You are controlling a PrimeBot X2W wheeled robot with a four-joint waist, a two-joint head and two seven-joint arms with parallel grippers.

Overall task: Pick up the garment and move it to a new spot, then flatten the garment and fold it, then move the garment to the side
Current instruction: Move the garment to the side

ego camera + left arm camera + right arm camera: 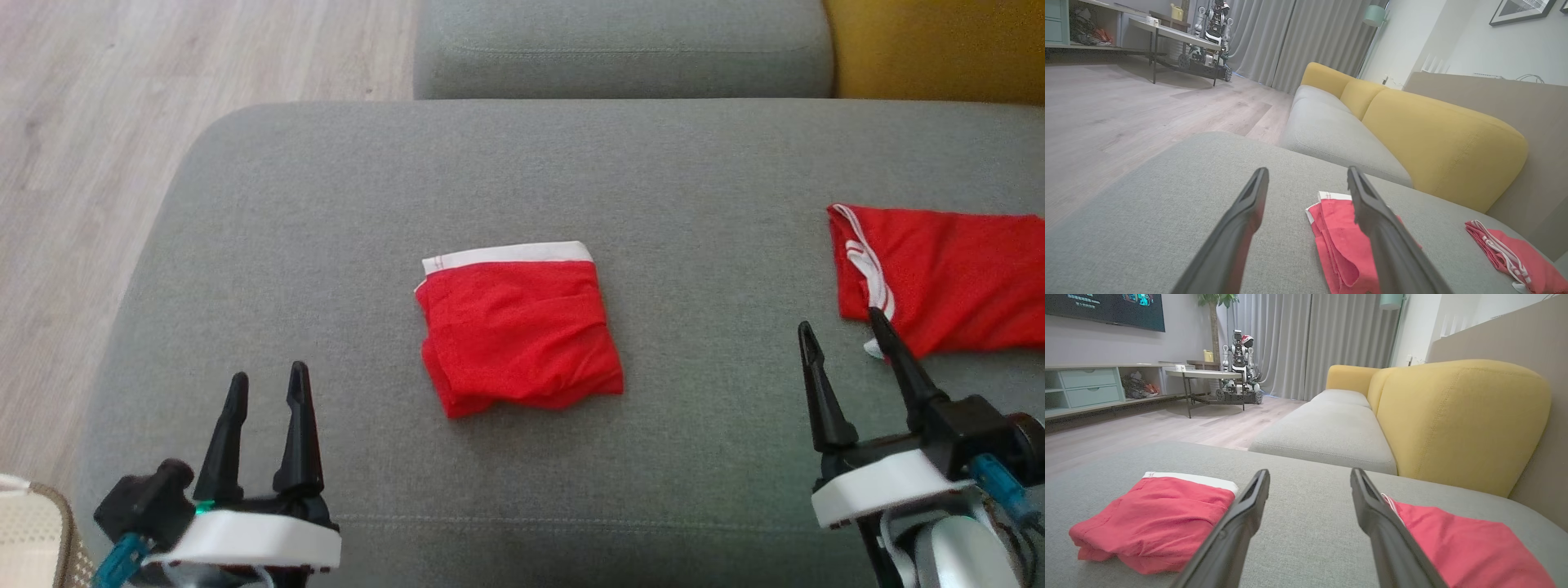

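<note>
The left hand (268,371) and right hand (841,319) hover released at the cushion (326,204) near edge, flanking the folded garment (518,331), likely ready to move it aside.

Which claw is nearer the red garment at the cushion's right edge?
Right. The right claw is at the near corner of the red garment; the left claw is far off, beyond the folded garment.

Folded garment (518,331): red, white waistband. Second garment (947,278), 3 o'clock: red, white stripes. Cushion (326,204): grey.
</note>
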